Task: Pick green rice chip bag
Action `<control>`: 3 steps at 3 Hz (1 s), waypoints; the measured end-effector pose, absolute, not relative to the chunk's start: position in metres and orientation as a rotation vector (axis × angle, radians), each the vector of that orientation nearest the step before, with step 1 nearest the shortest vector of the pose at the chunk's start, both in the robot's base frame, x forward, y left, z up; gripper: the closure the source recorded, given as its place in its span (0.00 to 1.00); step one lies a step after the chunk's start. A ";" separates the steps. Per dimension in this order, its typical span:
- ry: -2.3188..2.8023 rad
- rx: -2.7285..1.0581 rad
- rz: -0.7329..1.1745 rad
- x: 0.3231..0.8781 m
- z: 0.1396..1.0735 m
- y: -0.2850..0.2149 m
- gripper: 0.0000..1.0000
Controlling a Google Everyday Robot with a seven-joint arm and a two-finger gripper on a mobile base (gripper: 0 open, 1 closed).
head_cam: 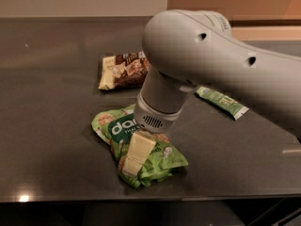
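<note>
The green rice chip bag [162, 160] lies on the dark table [47, 126], near its front edge, with its dark-green "dang" label facing up. My gripper [138, 158] comes down on the bag from above. One cream finger [135, 152] presses against the bag's front side and the other is hidden behind the bag. The bag is bunched and pinched at its middle around the finger, and it rests on the table. My thick grey arm [211, 69] reaches in from the right and hides part of the bag's top.
A brown-and-cream bag [120, 70] lies behind the green bag, partly behind my arm. A flat green packet [222, 101] lies to the right under my arm. The table's front edge [141, 196] runs just below the bag.
</note>
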State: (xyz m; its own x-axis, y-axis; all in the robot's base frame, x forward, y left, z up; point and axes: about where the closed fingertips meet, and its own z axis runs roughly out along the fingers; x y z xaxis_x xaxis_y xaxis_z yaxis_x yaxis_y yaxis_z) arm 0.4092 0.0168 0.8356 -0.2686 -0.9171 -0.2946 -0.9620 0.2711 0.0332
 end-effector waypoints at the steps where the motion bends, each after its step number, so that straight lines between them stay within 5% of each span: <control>1: 2.307 -1.730 0.309 0.410 0.848 0.015 0.65; 3: 2.249 -1.693 0.308 0.409 0.880 0.006 1.00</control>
State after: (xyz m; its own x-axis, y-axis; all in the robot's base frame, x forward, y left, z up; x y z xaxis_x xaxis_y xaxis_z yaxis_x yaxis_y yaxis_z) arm 0.4093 0.0064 0.8796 -0.2544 -0.8938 -0.3694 -0.9602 0.2789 -0.0137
